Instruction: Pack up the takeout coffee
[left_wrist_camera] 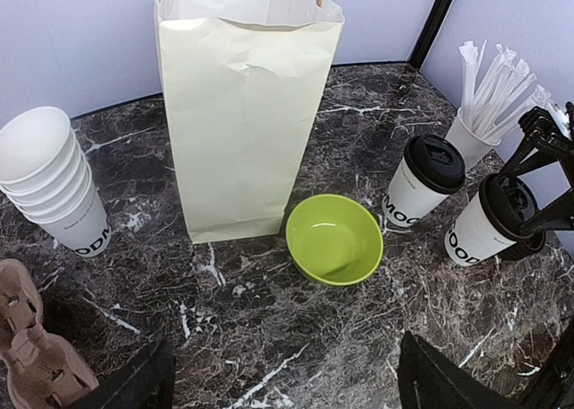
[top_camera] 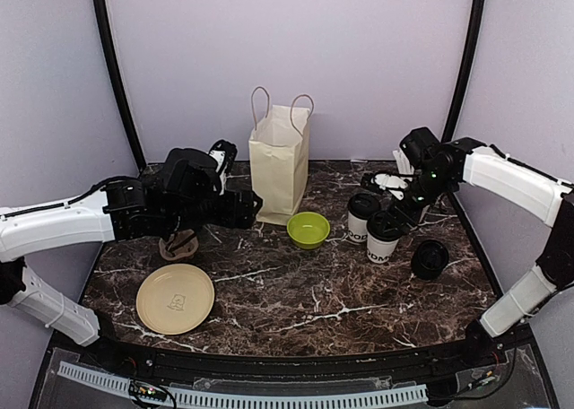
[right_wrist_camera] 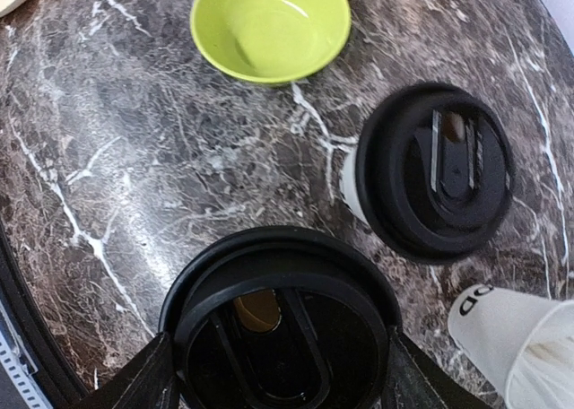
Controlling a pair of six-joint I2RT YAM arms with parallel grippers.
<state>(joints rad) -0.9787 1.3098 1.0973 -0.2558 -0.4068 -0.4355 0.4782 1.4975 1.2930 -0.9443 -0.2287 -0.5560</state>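
Observation:
Two white takeout coffee cups with black lids stand at the right of the table. The nearer takeout coffee sits between my right gripper's fingers, which press both sides of its lid. The second lidded cup stands free just beside it. The tall cream paper bag stands upright and open at the back centre. My left gripper hovers open and empty above the marble, just left of the bag and facing it.
A green bowl lies between the bag and the cups. A stack of lidless cups, a brown cup carrier and a tan plate are on the left. A cup of straws and black lids are on the right.

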